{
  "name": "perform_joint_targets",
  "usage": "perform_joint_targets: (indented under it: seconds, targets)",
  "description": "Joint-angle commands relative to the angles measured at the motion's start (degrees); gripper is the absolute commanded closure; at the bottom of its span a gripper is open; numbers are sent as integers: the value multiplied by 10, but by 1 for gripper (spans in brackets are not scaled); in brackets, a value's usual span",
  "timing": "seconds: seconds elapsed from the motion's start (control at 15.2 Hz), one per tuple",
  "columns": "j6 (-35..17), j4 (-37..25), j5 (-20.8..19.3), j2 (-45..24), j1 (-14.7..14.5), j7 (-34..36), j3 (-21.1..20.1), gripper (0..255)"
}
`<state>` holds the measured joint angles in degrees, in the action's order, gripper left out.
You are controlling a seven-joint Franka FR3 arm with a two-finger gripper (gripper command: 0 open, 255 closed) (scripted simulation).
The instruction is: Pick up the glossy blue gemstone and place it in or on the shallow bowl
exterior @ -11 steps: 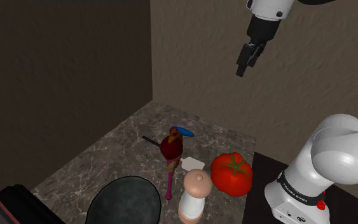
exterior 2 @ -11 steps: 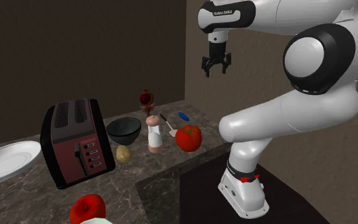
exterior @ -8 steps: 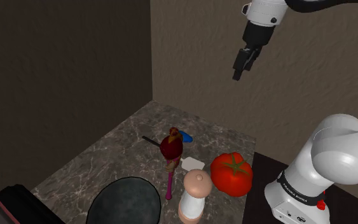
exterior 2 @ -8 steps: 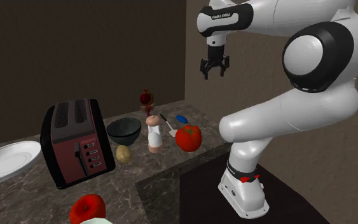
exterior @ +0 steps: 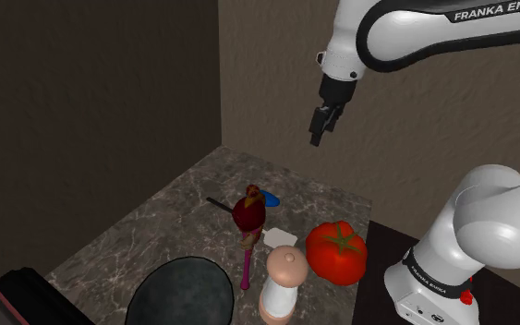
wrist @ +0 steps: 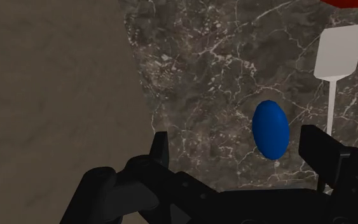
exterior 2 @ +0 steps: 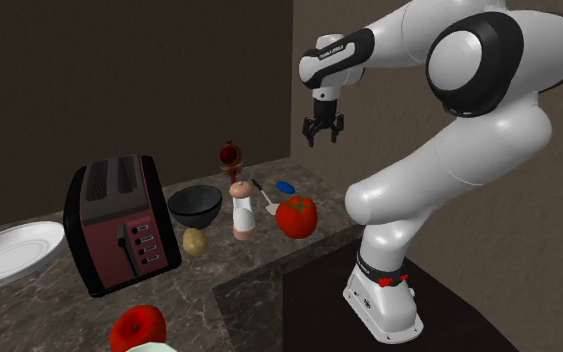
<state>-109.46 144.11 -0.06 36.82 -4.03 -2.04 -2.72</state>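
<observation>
Smooth deep-blue oval gemstone (wrist: 271, 129) on marbled countertop (wrist: 203, 83)

Toaster (exterior 2: 121, 225), tomato (exterior 2: 297, 215) and grinder (exterior 2: 242, 210) stand on the counter (exterior 2: 231, 262)

In the shoulder view a dark red round-topped object (exterior: 248, 214) half hides the blue gemstone (exterior: 269, 194) (just its right end shows) and the lower left corner cuts the toaster (exterior: 13, 294), while the second exterior view's left edge crops the white frying pan.
</observation>
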Motion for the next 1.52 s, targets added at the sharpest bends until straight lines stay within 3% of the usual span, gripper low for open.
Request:
perform_joint_targets:
  seconds: [0.0, 0.86, 1.45]
  targets:
    - [-36, 9, 11, -32, -8, -3, -2, 0]
    - [-249, 9, 92, -285, -60, -61, -10, 0]
    - [-319, 26, 104, -338, -65, -68, -15, 0]
